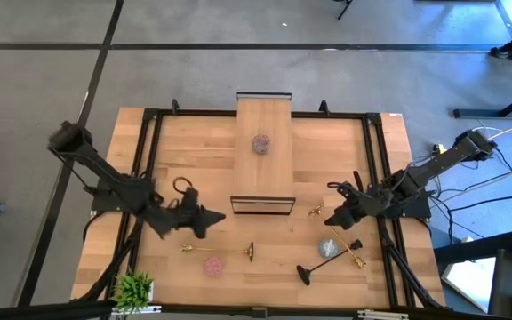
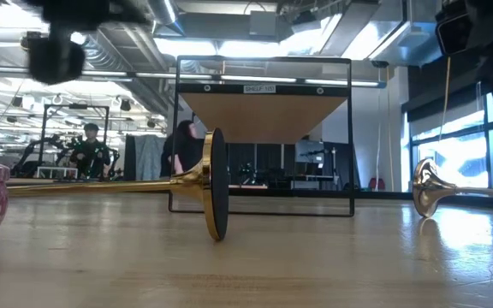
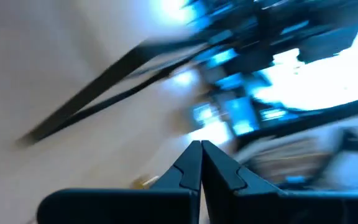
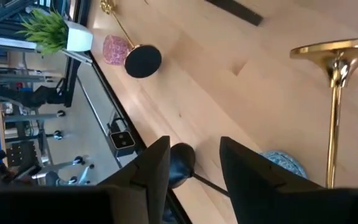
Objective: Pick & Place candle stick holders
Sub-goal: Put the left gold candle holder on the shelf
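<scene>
- We see the small green potted plant (image 1: 133,288) at the table's near-left corner.
- The left gripper (image 1: 210,216) hangs over the left half of the table (image 1: 194,169), just above the lying gold holder; in the left wrist view its fingers (image 3: 188,168) are pressed together with nothing between them.
- A dark cable loop sticks out from that arm, on its far side.
- A gold candle stick holder (image 1: 220,250) lies flat near the front edge, its dark round base (image 2: 217,195) on edge; a pink sparkly cup (image 1: 212,265) sits just in front of it.
- At centre, a raised wooden shelf (image 1: 263,156) on a black frame carries a purplish cup (image 1: 261,143).
- A long black holder (image 1: 329,260) lies right of centre, near the front, with a blue sparkly cup (image 1: 327,246) touching or just beside its stem.
- Another gold holder (image 1: 354,255) lies across by the black one's far end; its base rests near the shelf's right foot.
- The right gripper (image 1: 334,219) hovers over the right half, above the blue cup; its fingers (image 4: 241,168) are spread apart, holding nothing.
</scene>
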Robot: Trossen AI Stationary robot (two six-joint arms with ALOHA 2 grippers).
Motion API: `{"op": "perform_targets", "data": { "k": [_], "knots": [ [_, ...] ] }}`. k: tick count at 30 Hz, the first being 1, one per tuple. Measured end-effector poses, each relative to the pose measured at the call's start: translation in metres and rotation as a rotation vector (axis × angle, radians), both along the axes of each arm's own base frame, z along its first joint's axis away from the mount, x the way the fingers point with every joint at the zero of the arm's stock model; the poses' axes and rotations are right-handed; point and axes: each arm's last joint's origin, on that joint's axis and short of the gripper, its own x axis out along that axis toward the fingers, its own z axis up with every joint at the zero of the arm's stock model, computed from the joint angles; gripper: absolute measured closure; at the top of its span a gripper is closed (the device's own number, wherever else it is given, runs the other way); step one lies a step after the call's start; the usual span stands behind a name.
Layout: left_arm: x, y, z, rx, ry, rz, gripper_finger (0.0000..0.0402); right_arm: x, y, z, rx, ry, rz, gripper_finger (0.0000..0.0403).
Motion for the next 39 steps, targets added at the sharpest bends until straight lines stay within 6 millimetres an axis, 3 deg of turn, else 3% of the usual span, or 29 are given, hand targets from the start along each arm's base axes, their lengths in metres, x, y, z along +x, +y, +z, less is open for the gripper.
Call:
{"op": "perform_targets", "data": {
  "k": [4,9,19,27,39],
  "knots": [
    [-0.011,0.007,0.013,0.147,-0.207,-0.044,0.0400,-0.002,-0.001,-0.004,-0.052,0.041,0.096,0.0259],
    [-0.016,0.010,0.022,0.404,-0.228,-0.085,0.0400,-0.004,0.001,-0.014,-0.097,0.141,0.225,0.0259],
    [-0.016,0.011,0.022,0.375,-0.225,-0.057,0.0399,0.008,0.010,-0.038,-0.200,0.307,0.370,0.0259],
    [-0.016,0.011,0.022,0.349,-0.229,-0.054,0.0400,0.025,0.015,-0.035,-0.414,0.470,0.342,0.0258],
    [-0.016,0.012,0.020,0.365,-0.202,-0.037,0.0400,0.034,0.008,-0.033,-0.375,0.519,0.224,0.0256]
  ]
}}
